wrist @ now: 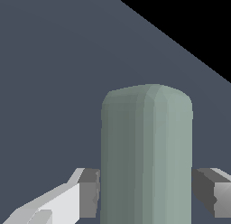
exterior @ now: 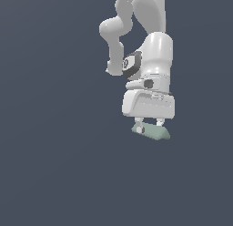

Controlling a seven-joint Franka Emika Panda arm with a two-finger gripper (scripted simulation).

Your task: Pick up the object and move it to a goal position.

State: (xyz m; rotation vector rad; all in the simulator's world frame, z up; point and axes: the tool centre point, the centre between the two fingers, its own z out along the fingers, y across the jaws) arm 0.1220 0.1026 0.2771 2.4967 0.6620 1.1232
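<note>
The object (exterior: 154, 132) is a small pale grey-green block with blunt ends, lying lengthwise just under the white gripper (exterior: 149, 126) in the exterior view. In the wrist view the block (wrist: 146, 155) fills the middle and runs away from the camera. The gripper (wrist: 146, 193) straddles it, and one dark pad (wrist: 89, 191) and the other pad (wrist: 205, 187) each press against a long side. The gripper is shut on the block. I cannot tell whether the block rests on the surface or hangs above it.
A plain dark blue-grey surface (exterior: 54, 166) fills the exterior view around the arm (exterior: 145, 20). In the wrist view the surface ends at a straight edge, with black (wrist: 194, 20) beyond it.
</note>
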